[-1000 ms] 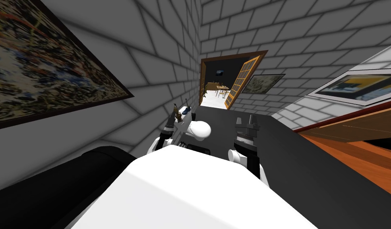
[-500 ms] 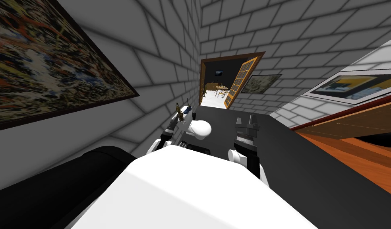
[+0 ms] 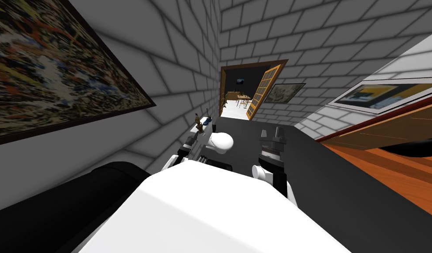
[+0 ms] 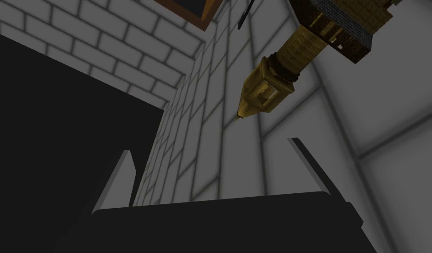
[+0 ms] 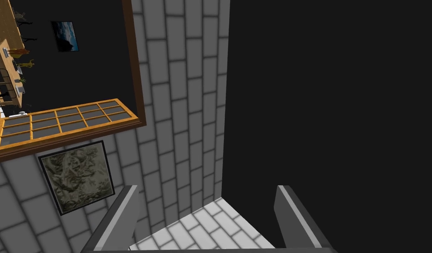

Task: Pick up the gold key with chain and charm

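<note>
Left pincer (image 4: 210, 146) wide open, gold key (image 4: 272, 83) beyond

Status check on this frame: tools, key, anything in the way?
Both open: left tool, right tool. Not gripped yet: gold key, just past the left tool's fingertips. Nothing between them.

Black flat surf. (image 3: 329, 175) along grey brick wall (image 3: 175, 66); load unclear.
</note>
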